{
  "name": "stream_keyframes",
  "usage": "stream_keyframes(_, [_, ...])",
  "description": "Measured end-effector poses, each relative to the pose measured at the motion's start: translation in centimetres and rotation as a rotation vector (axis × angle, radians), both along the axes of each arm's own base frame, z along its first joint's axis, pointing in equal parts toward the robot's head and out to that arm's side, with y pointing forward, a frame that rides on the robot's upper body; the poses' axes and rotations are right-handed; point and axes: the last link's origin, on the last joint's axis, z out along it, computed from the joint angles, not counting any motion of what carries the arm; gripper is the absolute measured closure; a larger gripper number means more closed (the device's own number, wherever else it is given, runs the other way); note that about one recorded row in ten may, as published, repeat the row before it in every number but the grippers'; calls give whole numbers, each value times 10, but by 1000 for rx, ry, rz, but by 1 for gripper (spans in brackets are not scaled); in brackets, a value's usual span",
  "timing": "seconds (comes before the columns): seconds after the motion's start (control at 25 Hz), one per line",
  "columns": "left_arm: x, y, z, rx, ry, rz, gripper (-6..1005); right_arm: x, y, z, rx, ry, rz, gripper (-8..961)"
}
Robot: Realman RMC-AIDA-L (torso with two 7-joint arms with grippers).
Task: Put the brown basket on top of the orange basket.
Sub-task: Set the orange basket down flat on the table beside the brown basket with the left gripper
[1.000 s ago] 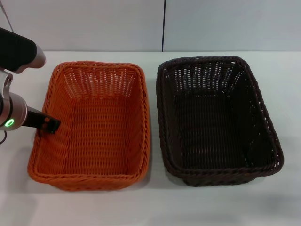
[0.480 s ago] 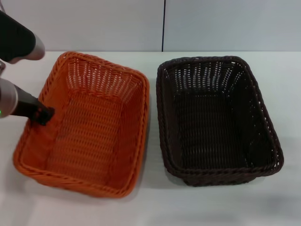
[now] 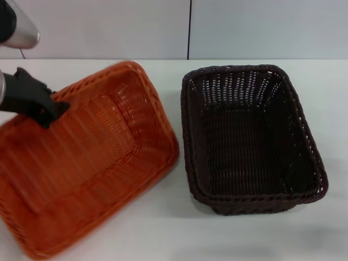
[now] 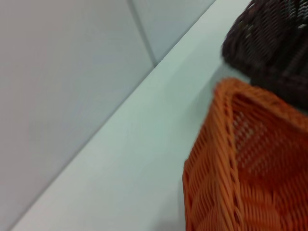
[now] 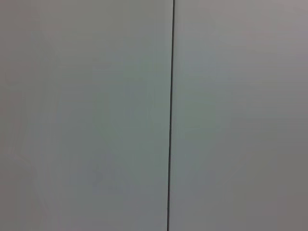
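My left gripper [image 3: 54, 111] clamps the orange basket [image 3: 92, 163] by its rim, tilting it off the table [image 3: 179, 234], while the brown basket [image 3: 250, 141] sits flat alongside; the right gripper is out of view.

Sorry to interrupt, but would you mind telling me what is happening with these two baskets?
The left gripper is clamped on the left rim of the orange basket, which is tilted and lifted off the white table. The brown basket sits flat on the table to its right, untouched. The right arm is out of sight.

Orange basket [image 3: 98, 163] bright woven; brown basket [image 3: 247, 136] v. dark.
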Motion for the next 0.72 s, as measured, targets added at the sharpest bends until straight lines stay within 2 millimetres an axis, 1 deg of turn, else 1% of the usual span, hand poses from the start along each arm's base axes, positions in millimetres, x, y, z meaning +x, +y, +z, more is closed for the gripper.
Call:
stream_keyframes(0.2, [12, 3, 14, -45, -1, -72, 832, -1, -1, 0, 2, 1, 2, 305])
stream_keyframes(0.28, [21, 2, 20, -97, -16, -128, 827, -1, -2, 0, 5, 1, 3, 305])
stream_keyframes(0.48, [28, -1, 21, -183, -29, -196, 815, -2, -3, -1, 8, -1, 10, 306])
stream_keyframes(0.56, [29, 0, 18, -236, -3, -233, 809, -2, -3, -2, 5, -1, 12, 306])
stream_keyframes(0.72, [29, 4, 12, -282, 13, -269, 800, -2, -4, -2, 5, -1, 13, 306])
